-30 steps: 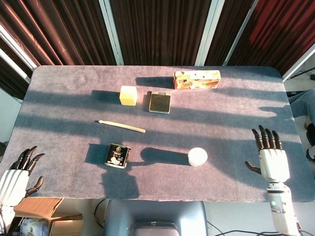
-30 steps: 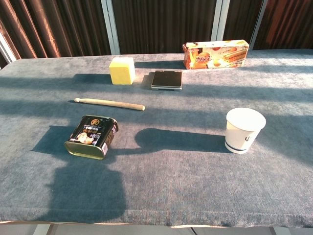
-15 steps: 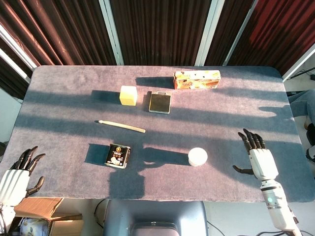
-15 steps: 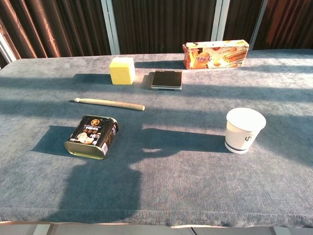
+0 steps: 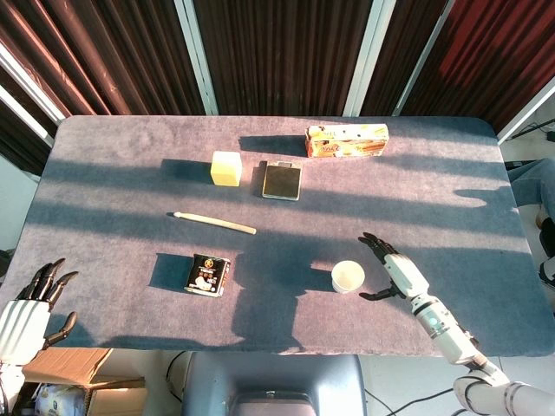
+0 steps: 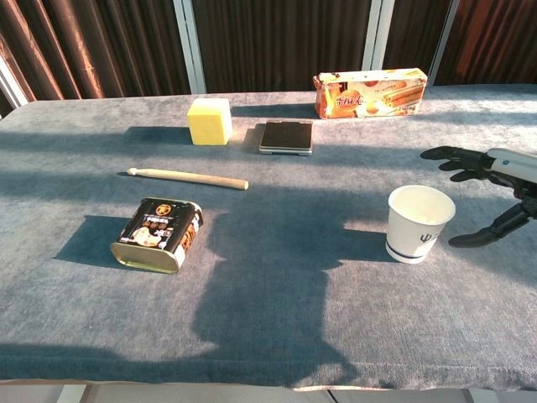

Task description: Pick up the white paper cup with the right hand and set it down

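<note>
The white paper cup [image 5: 348, 276] [image 6: 418, 222] stands upright on the grey table, right of centre near the front edge. My right hand [image 5: 392, 269] [image 6: 491, 186] hovers just right of the cup, fingers spread and thumb apart, holding nothing and a small gap away from the cup. My left hand [image 5: 26, 312] hangs off the table's front left corner, fingers apart and empty; the chest view does not show it.
A black tin [image 5: 207, 274] lies front left, with a wooden stick [image 5: 215, 222] behind it. Further back are a yellow block [image 5: 225, 168], a dark flat scale [image 5: 282, 180] and a snack box [image 5: 347, 140]. Broad shadows cross the table [image 5: 130, 234].
My right hand has swung in from the table's right edge toward the cup, turning sideways, and now shows in the chest view. The left hand has stayed put. The cup has not moved.
</note>
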`<state>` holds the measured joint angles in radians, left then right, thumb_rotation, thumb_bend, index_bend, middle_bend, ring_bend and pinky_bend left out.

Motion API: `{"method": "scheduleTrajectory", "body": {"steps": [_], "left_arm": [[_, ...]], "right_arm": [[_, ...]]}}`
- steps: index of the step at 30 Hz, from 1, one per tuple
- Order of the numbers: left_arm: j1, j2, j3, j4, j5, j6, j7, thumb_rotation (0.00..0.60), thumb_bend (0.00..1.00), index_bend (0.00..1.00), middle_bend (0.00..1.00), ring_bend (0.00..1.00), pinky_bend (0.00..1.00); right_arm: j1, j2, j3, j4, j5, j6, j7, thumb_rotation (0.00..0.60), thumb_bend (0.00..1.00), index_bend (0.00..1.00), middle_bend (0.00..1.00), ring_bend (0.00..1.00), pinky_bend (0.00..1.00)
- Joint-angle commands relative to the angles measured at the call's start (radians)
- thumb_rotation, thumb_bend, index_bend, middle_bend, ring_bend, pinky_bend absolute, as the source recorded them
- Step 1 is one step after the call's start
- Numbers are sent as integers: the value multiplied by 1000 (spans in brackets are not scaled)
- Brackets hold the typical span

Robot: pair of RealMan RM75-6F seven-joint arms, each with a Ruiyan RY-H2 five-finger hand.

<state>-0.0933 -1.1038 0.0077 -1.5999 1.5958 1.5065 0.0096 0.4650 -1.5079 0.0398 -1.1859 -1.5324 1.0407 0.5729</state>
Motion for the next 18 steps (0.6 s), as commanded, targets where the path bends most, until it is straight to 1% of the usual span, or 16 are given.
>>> {"method": "scheduleTrajectory", "body": {"steps": [1, 4, 8, 14, 15, 18], "left_arm": [[1, 1, 0, 0, 0, 1, -1, 600, 384, 178, 16, 23, 297], [1, 2, 0, 0, 0, 1, -2, 600, 382, 181, 16, 23, 297], [1, 3, 0, -1, -1, 0, -6, 600, 384, 186, 16, 23, 297], [1, 5, 1, -1, 1, 1, -10, 600, 384, 187, 16, 23, 297], [1, 5, 1, -1, 1, 0, -9, 600, 384, 187, 16, 23, 297], [1, 5, 1, -1, 0, -1, -8, 600, 384, 187, 16, 23, 297]], "right_arm": [[16, -44, 4, 41, -9, 4, -19, 600, 185, 215, 174, 141, 269], [20, -80, 9, 75, -10, 20, -35, 600, 185, 312, 234, 227, 347], [21, -118, 14, 116, -7, 40, -51, 600, 185, 461, 340, 358, 468], [6, -167, 34, 175, 4, 108, -86, 600, 189, 642, 469, 507, 611], [2, -174, 38, 187, 3, 127, -99, 600, 193, 663, 484, 523, 626], [-8, -190, 50, 217, -10, 201, -168, 600, 195, 669, 488, 526, 631]]}}
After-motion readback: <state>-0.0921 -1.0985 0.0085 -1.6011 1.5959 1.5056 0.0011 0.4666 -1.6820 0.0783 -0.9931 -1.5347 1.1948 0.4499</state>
